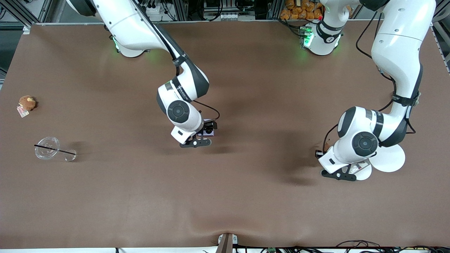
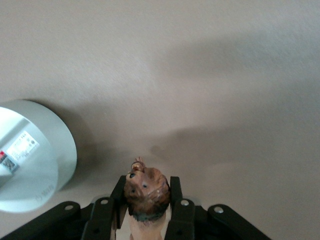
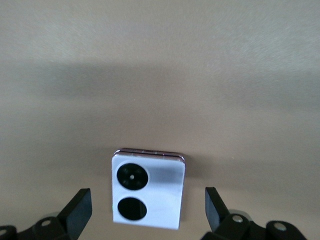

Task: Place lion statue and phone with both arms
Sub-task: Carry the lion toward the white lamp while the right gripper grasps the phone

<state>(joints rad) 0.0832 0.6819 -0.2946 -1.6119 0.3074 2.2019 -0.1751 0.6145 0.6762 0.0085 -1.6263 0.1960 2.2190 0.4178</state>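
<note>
Lion statue (image 2: 146,192) sits clamped between the fingers (image 2: 181,210) of my left gripper (image 2: 147,207), head sticking out past the fingertips and its long axis running along the fingers, pointing away from my wrist. In the front view only a sliver of orange-brown (image 1: 326,145) shows past my left wrist. I hold it in the air over the brown table (image 1: 246,196), just beside a white round dish (image 2: 35,155) that bears a small label; the front view shows that dish and a second white disc (image 1: 386,160) at my left arm's end of the table.

Phone (image 3: 147,189) lies flat on the table well away from the white dish, toward the table's middle, its two black camera circles facing up. The folded edge points away from my right wrist, and the two circles line up along that same direction. My right gripper (image 3: 148,212) hangs low over it with fingers (image 3: 77,210) spread wide, one on each side, neither touching the phone.

Much farther from the white dish, at my right arm's end of the table, lie a clear plastic lid (image 1: 46,148) with a black straw (image 1: 55,150) across it and a round brown plush toy (image 1: 27,103) with a tag.
</note>
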